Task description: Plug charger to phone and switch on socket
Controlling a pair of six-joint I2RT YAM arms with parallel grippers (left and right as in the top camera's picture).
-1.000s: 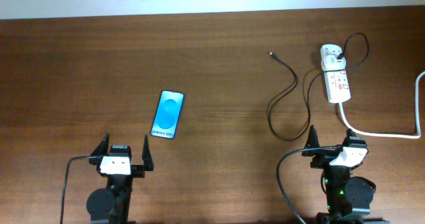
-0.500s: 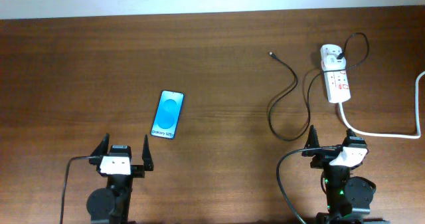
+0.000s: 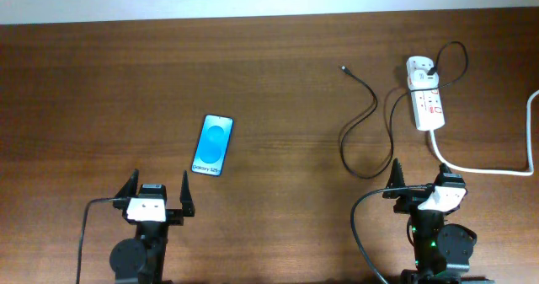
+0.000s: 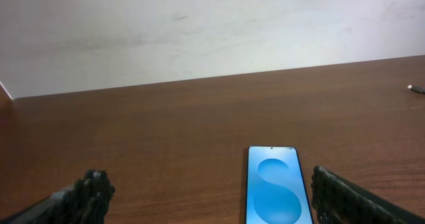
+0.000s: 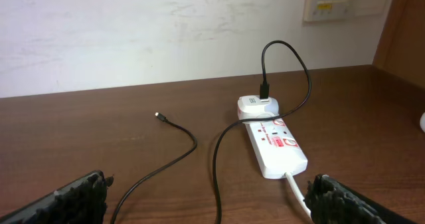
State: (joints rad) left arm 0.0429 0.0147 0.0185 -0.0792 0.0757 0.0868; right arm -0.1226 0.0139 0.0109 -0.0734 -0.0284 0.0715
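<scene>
Both of your hands are sitting wide apart and holding nothing. The left hand [image 3: 157, 190] is hovering above the near edge of the counter [image 3: 269, 82], its two fingers spread well apart. The right hand [image 3: 418, 183] is showing the same broad gap in its wrist view.

The phone [image 3: 211, 145] is lying flat on the counter with its screen facing up and glowing blue. It is just ahead of your left hand and slightly to that hand's right, and nothing is touching it.

The charger [image 3: 370, 107] is lying loose on the right half of the counter. Its connector tip [image 3: 344, 67] is resting on the wood toward the far side, well apart from the phone. From there the cable is curving down toward your right hand, then looping back up to the socket [image 3: 425, 94]. Its black plug [image 5: 263, 90] is sitting in a white adapter [image 5: 255, 106] at the far end of the strip.

The socket is lying lengthwise ahead of your right hand. Its thick white cord [image 3: 488, 170] is trailing off toward the counter's right edge. You are not getting a clear enough look at the red switch markings to tell whether the socket is on or off.
</scene>
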